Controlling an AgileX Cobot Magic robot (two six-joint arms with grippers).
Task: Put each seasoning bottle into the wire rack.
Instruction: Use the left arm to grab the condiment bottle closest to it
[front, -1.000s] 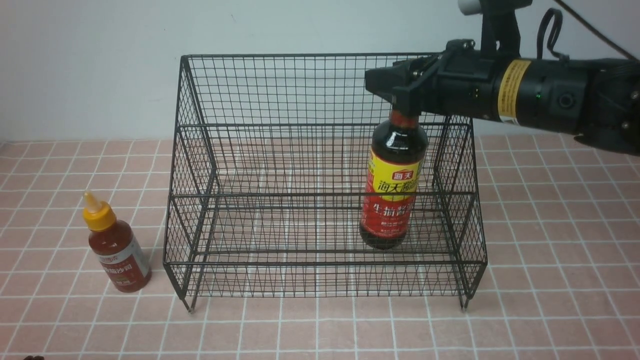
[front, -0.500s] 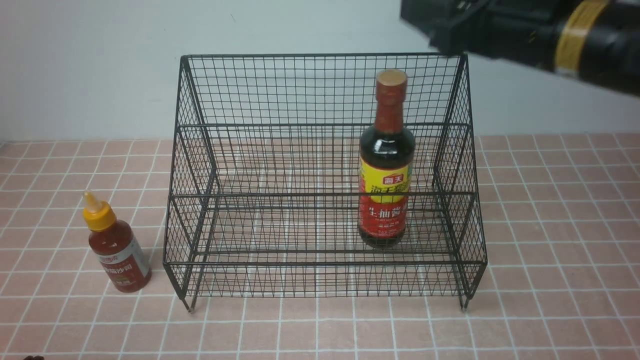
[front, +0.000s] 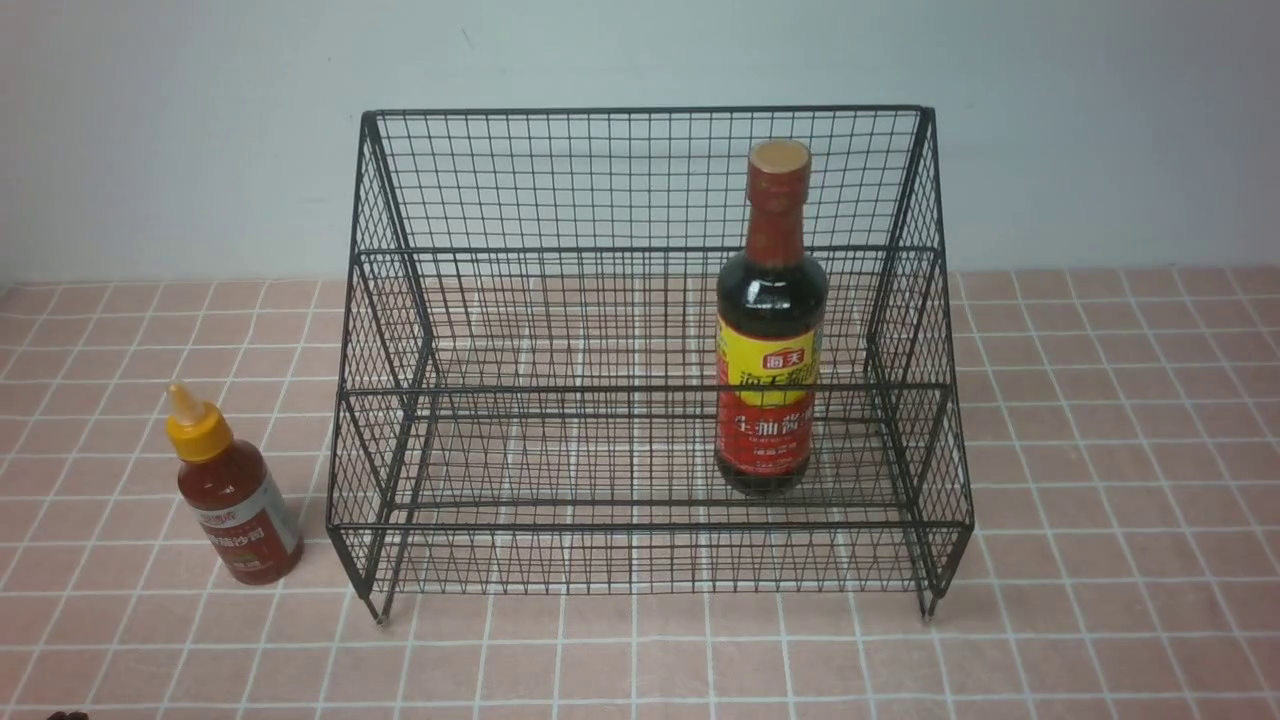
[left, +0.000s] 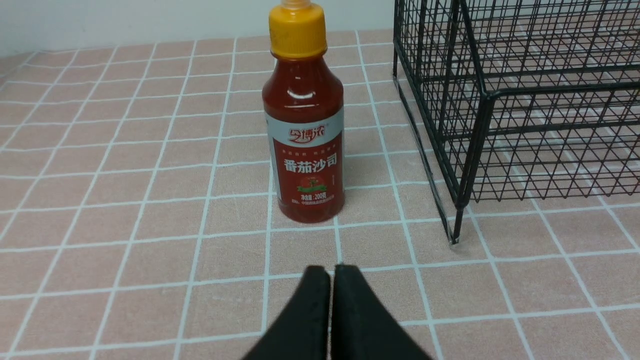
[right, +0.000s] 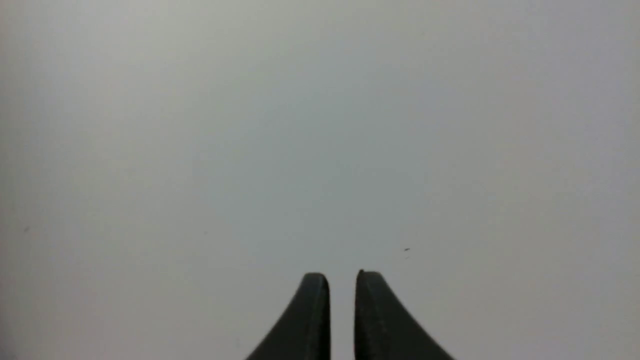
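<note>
The tall dark soy-sauce bottle stands upright inside the black wire rack, on its lower shelf towards the right. The short red-sauce bottle with the yellow nozzle cap stands on the tiles left of the rack. In the left wrist view it stands just ahead of my left gripper, which is shut and empty, with the rack's corner beside it. My right gripper faces a blank wall, its jaws a narrow gap apart with nothing between them. Neither arm shows in the front view.
The table is covered with pink tiles with white grout. A pale wall runs behind the rack. The rack stands on short legs near the table's middle.
My right gripper has let go of the soy-sauce bottle's neck, risen and left the front view. The bottle now stands free and upright in the rack. The red-sauce bottle has not moved.
</note>
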